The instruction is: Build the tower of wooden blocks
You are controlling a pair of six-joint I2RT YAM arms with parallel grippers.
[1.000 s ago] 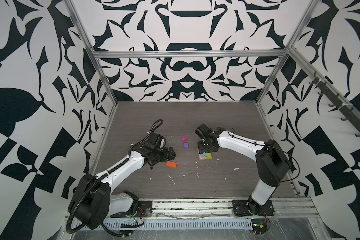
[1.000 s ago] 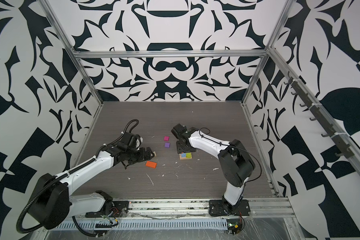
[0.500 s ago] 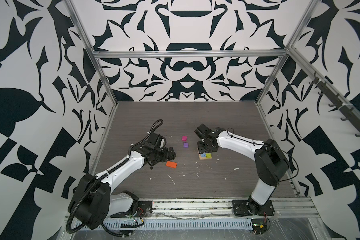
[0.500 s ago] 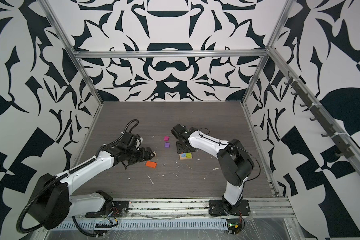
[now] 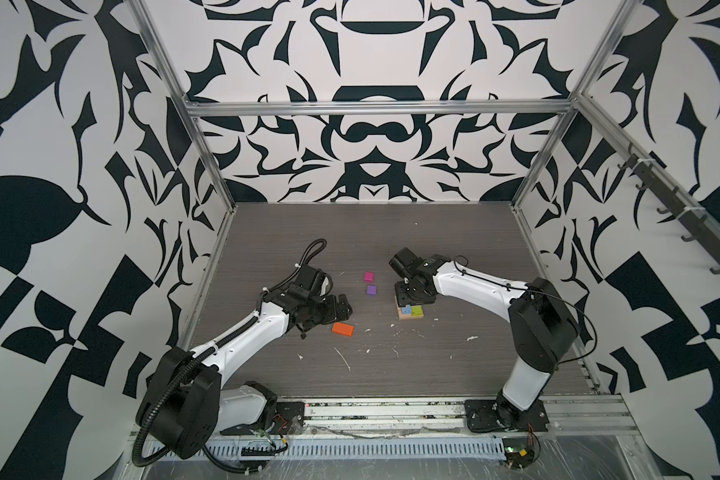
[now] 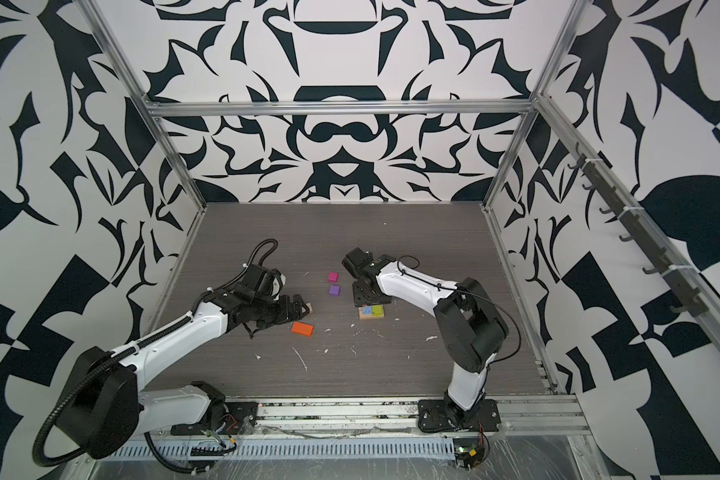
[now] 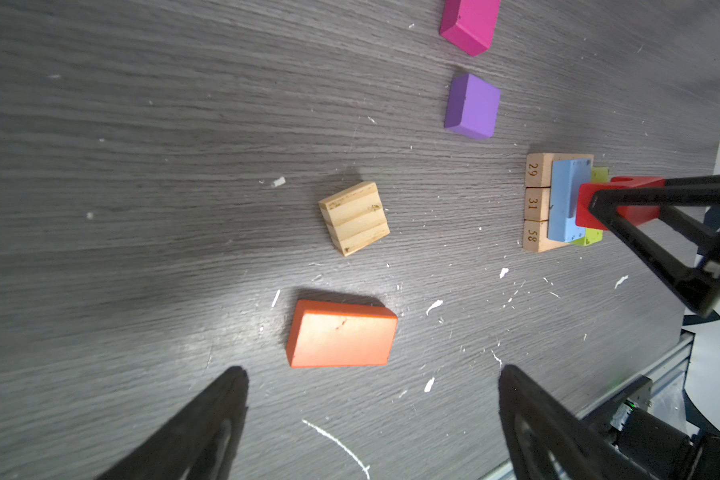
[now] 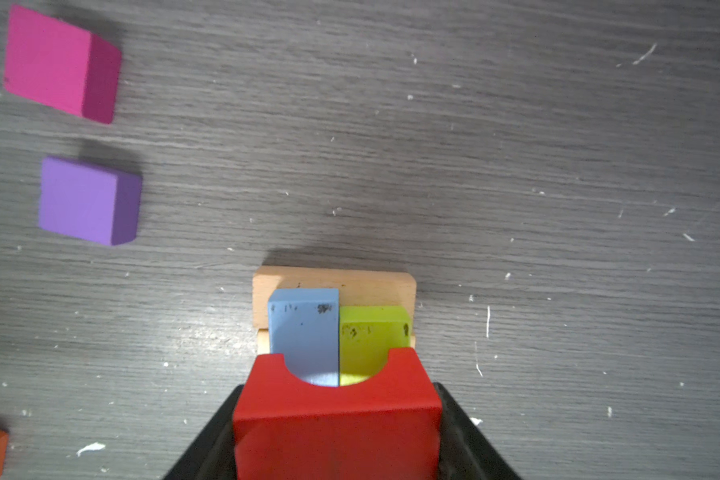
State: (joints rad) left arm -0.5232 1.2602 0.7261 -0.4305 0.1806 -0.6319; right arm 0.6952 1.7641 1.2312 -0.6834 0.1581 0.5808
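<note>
The tower (image 5: 411, 312) is a base of tan planks (image 8: 333, 280) with a blue block (image 8: 304, 328) and a lime block (image 8: 371, 332) side by side on top. My right gripper (image 8: 337, 399) is shut on the red arch (image 8: 337, 419). It holds the arch hollow side down, right over the blue and lime blocks; whether the arch touches them I cannot tell. My left gripper (image 7: 373, 374) stands open and empty, low over the table beside the orange block (image 7: 341, 334). A tan cube (image 7: 354, 218) lies just beyond the orange block.
A magenta block (image 5: 368, 276) and a purple block (image 5: 371, 289) lie apart on the table left of the tower. White flecks and scratches mark the grey table (image 5: 433, 365). The metal frame post (image 5: 208, 174) and patterned walls enclose the sides and back.
The right arm's elbow has drifted slightly left with the red arch still in its grip. The left arm and the loose blocks have not moved.
</note>
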